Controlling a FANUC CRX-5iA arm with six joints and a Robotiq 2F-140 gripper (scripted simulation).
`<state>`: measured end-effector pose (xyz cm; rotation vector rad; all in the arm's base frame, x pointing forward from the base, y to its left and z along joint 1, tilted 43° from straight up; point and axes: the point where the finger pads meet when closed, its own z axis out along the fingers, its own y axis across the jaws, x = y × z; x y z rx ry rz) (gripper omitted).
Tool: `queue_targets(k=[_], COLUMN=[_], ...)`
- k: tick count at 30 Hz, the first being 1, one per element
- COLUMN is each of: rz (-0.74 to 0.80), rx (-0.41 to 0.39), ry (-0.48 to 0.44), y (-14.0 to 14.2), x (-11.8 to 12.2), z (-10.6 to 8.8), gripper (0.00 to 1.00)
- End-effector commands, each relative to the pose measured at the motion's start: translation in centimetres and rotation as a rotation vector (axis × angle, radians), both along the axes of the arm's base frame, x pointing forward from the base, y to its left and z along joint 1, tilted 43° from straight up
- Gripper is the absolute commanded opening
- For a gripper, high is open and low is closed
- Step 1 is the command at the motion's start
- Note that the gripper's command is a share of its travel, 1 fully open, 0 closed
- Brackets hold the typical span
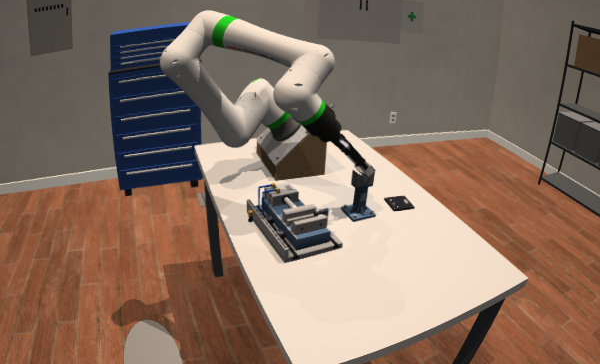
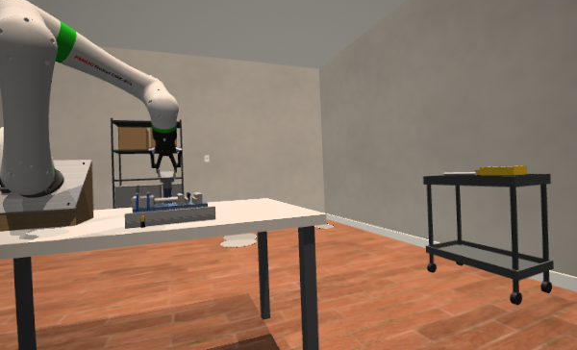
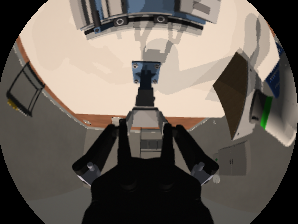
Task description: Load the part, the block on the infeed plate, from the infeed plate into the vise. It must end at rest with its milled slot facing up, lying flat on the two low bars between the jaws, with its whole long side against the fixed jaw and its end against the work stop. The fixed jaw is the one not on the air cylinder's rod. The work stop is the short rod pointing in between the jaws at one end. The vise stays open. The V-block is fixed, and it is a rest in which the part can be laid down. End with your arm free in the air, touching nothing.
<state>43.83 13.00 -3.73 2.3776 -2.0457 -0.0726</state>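
Note:
My gripper [image 1: 363,169] is shut on the part [image 1: 359,170], a small grey block. I hold it right at the top of the V-block [image 1: 359,198], a blue stand with a grey head; I cannot tell whether the part touches it. In the wrist view the part [image 3: 148,125] sits between my fingers, with the V-block's base [image 3: 147,71] straight below. The dark infeed plate [image 1: 399,203] lies empty to the right of the V-block. The vise [image 1: 295,220] stands to the left with its jaws open and nothing between them.
The arm's brown pedestal [image 1: 292,155] stands at the back of the white table. A blue tool cabinet [image 1: 152,108] is behind the table. A black shelf rack [image 1: 575,113] stands at the far right. A black cart [image 2: 488,224] stands off to the side.

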Motion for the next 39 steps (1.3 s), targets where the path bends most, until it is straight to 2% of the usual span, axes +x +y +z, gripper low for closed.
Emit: queue_targets(k=[1,39], rz=[0.000,0.000], rx=[0.000,0.000], ry=[0.000,0.000], y=[0.01,-0.43], x=[0.01,0.06], z=[-0.01,-0.48], gripper=[0.00,0.00])
